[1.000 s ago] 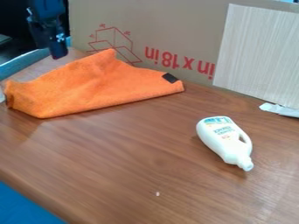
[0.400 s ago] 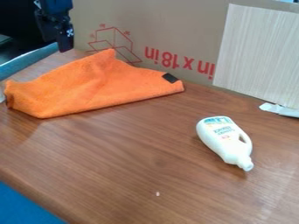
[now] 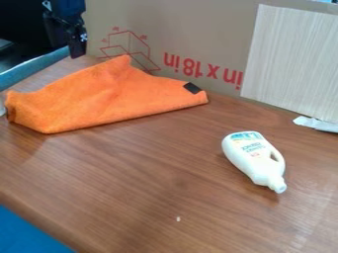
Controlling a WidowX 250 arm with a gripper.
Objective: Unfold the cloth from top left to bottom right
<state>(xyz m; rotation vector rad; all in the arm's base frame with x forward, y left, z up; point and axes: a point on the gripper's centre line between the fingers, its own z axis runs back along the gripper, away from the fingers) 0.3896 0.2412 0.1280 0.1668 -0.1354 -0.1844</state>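
Camera view: we see a white bottle point(image 3: 249, 154), its contents hidden; the orange cloth point(image 3: 99, 99) lies rumpled at the table's point(image 3: 125, 183) left. Whether the gripper point(image 3: 77, 50), its arm cut off above, is open, we cannot tell.

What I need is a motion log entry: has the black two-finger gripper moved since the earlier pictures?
Yes, the gripper moved right and slightly up in the view, closer to the red line drawing on the brown cardboard panel.
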